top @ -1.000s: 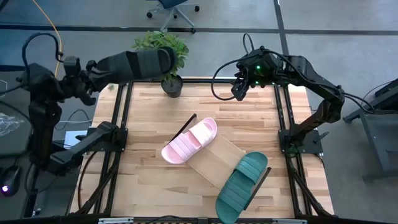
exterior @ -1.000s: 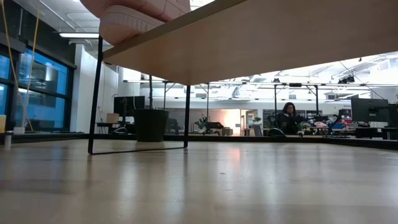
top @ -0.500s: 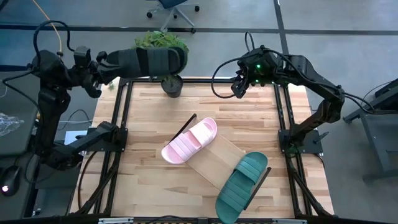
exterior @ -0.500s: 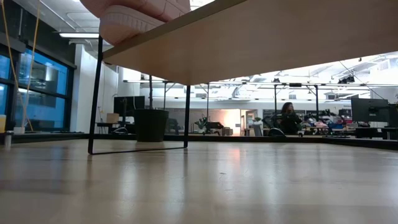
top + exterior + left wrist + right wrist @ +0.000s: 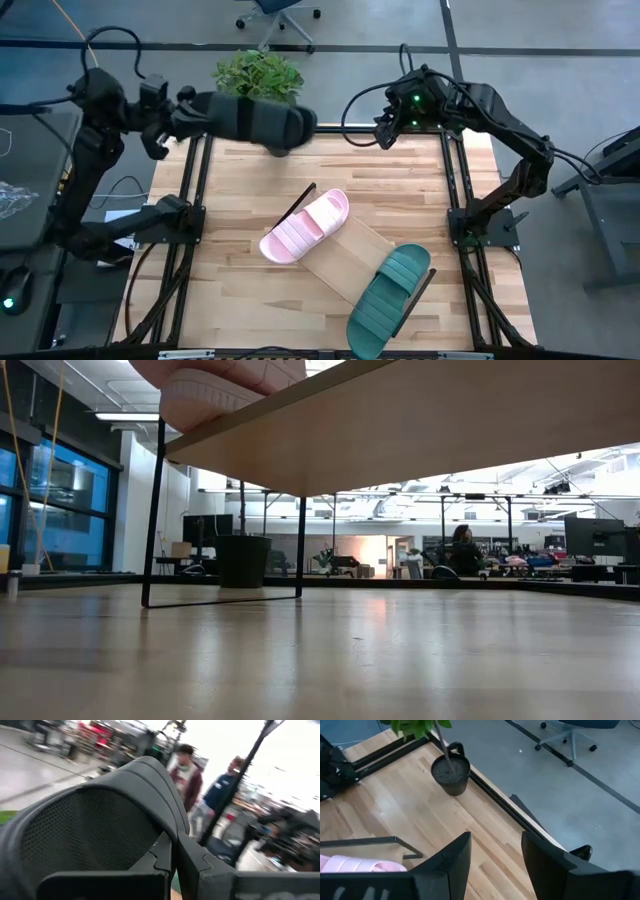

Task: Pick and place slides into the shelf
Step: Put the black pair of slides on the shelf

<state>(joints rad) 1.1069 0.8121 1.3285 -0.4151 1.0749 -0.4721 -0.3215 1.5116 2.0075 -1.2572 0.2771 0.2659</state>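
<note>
My left gripper (image 5: 185, 120) is shut on the black slide (image 5: 255, 120) and holds it in the air over the table's far left edge; the slide fills the left part of the left wrist view (image 5: 95, 825). The pink slide (image 5: 305, 227) lies on the shelf plank's (image 5: 345, 255) left end and the teal slide (image 5: 390, 298) on its right end. The low view shows the plank's underside (image 5: 450, 430) and the pink slide's sole (image 5: 220, 385). My right gripper (image 5: 385, 130) hovers open and empty over the table's far right (image 5: 495, 855). My left gripper holds the black slide by its left end (image 5: 165, 845), pinched between the two fingers. The fingers come about level from the table's left and lie along the slide. The slide is lifted clear and reaches out to the right, roughly level, its strap (image 5: 240, 118) up.
A potted plant (image 5: 258, 72) stands at the table's far edge, its pot partly behind the black slide; it also shows in the right wrist view (image 5: 451, 774). The shelf's black end frame (image 5: 155, 510) stands on the slatted tabletop. People show in the room beyond.
My left gripper has swung toward the table's right along the far edge, carrying the black slide, which stays lifted and now covers the plant's pot. My right gripper has barely shifted.
</note>
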